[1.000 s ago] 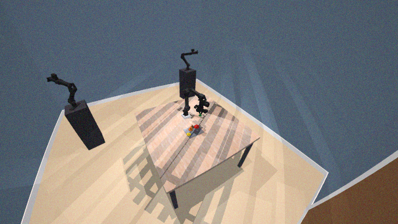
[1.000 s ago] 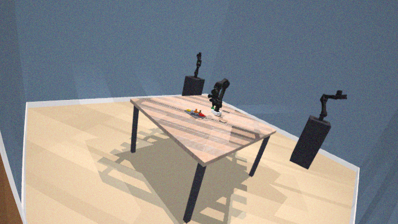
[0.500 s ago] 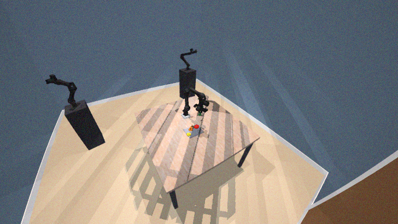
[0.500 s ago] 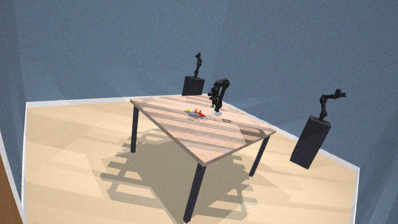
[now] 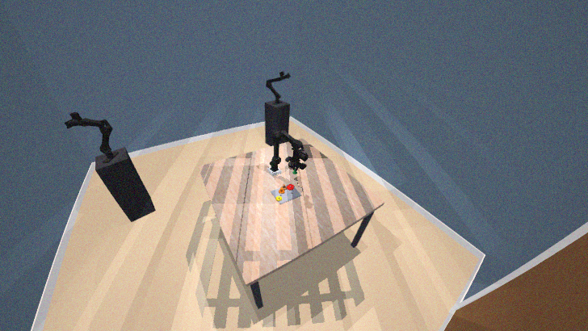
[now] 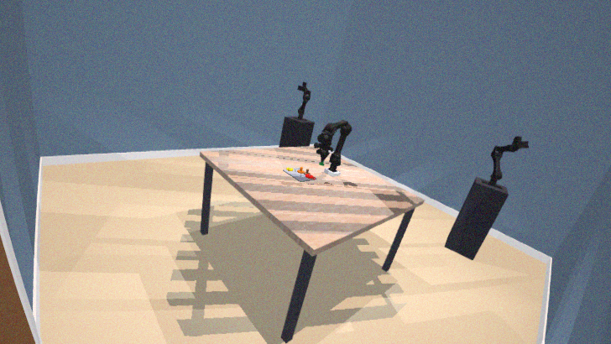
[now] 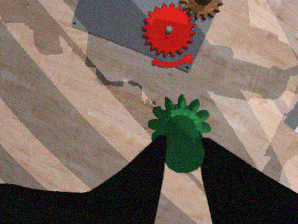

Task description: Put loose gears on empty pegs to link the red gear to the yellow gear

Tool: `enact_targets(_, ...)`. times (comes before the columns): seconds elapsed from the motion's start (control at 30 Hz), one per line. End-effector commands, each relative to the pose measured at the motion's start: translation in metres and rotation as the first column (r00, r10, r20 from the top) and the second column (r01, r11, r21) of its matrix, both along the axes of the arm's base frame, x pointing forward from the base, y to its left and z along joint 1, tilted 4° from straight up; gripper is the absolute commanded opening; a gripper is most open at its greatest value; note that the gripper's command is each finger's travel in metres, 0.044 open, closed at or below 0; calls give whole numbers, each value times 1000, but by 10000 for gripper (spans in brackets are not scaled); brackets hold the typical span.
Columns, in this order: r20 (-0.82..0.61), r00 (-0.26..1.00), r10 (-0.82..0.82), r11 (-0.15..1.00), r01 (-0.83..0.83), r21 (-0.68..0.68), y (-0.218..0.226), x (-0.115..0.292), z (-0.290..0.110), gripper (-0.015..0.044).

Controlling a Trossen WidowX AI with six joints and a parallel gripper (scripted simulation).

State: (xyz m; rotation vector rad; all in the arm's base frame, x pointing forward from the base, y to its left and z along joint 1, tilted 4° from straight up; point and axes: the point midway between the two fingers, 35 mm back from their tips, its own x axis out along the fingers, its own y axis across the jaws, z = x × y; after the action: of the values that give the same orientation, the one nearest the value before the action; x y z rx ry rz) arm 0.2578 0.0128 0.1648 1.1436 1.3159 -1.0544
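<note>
At the wrist view's lower centre the claw [image 5: 295,167] [image 6: 322,161] [image 7: 185,142] stands narrowly parted, pinching the green gear [image 5: 295,172] [image 6: 321,164] [image 7: 181,125] by its round knob; it looks light and stiff, probably slick; that knob seems the right hold, leaving the teeth free.

the arm [image 5: 296,144] [image 6: 343,127] arches forward — gripper [image 5: 295,169] [image 6: 322,161] [image 7: 184,142] pointing down, fingers clamped partway apart.

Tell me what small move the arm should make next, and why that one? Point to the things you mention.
Probably carry the green gear [image 5: 295,172] [image 6: 321,164] [image 7: 181,125] a little toward the grey board [image 5: 293,195] [image 6: 304,179] [image 7: 115,30], keeping it raised: the gripper [image 5: 295,169] [image 6: 321,162] [image 7: 184,142] is shut on it, and the wrist view shows it off the board's edge, short of the red gear [image 5: 290,186] [image 6: 310,175] [image 7: 169,42].
</note>
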Motion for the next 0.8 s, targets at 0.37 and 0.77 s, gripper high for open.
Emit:
enact_targets(0.37,7,1000,3,1000,-3,-3,-32,19,-13,0)
enact_targets(0.77,9,1000,2,1000,-2,-7,-59,30,-24,0)
